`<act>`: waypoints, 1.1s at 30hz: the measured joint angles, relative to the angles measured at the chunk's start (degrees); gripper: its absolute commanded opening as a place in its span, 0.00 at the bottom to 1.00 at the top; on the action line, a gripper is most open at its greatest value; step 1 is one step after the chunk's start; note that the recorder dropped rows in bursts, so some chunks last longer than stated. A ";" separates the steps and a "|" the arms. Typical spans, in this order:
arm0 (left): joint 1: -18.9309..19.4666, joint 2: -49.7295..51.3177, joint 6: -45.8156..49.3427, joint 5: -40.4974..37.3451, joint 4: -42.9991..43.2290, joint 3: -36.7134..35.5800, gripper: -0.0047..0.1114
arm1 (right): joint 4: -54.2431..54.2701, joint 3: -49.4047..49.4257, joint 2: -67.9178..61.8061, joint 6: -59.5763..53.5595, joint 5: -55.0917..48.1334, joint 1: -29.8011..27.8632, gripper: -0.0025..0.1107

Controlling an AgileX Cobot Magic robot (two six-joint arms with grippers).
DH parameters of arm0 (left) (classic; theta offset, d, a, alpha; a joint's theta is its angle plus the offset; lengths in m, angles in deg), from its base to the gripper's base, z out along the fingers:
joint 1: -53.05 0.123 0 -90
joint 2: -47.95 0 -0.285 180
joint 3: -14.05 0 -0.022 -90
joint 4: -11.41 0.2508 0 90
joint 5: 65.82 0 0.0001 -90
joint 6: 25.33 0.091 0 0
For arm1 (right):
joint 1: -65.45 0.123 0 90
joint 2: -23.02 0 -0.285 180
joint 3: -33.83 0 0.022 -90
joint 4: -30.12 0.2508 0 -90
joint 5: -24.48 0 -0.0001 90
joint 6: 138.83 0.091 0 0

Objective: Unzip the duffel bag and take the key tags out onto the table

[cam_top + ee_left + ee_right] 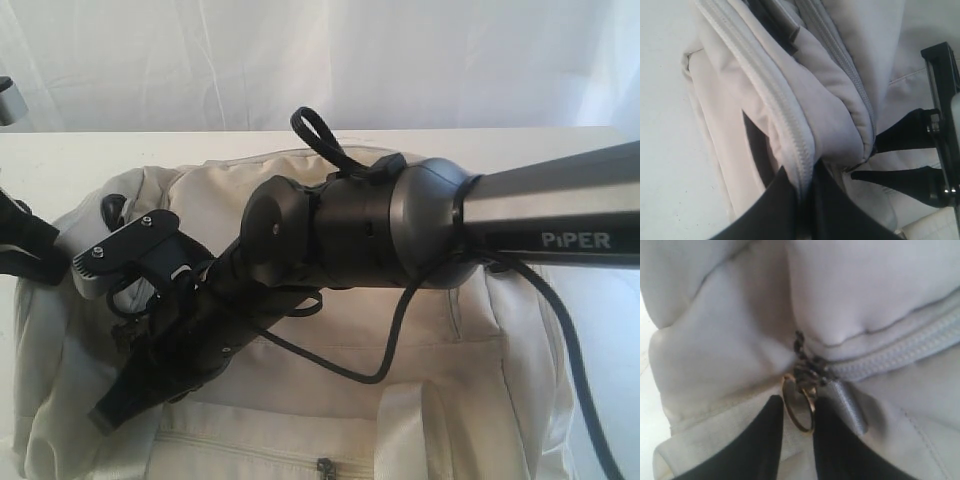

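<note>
The cream duffel bag [400, 330] lies on the white table [60, 160] with its grey zipper [900, 352] closed. My right gripper [110, 405] reaches across to the bag's left end. In the right wrist view its fingers [795, 407] are part open around the brass ring pull [802, 427] of the zipper slider. My left gripper [40, 255] is at the bag's left edge. In the left wrist view it [800, 180] pinches a fold of the bag [835, 75] along a zipper seam, with the right gripper [865, 160] close beside it. The key tags are hidden.
The right arm's black cable [380, 370] drapes over the bag. White webbing handles [420, 430] and a side-pocket zipper [320, 465] lie at the near side. A black strap loop [312, 130] sticks up from the right arm. A white curtain [300, 60] hangs behind.
</note>
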 measured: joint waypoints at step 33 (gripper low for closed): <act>0.00 0.00 0.38 -0.10 0.00 0.00 0.04 | -6.98 0.00 6.07 7.38 -7.53 0.00 0.02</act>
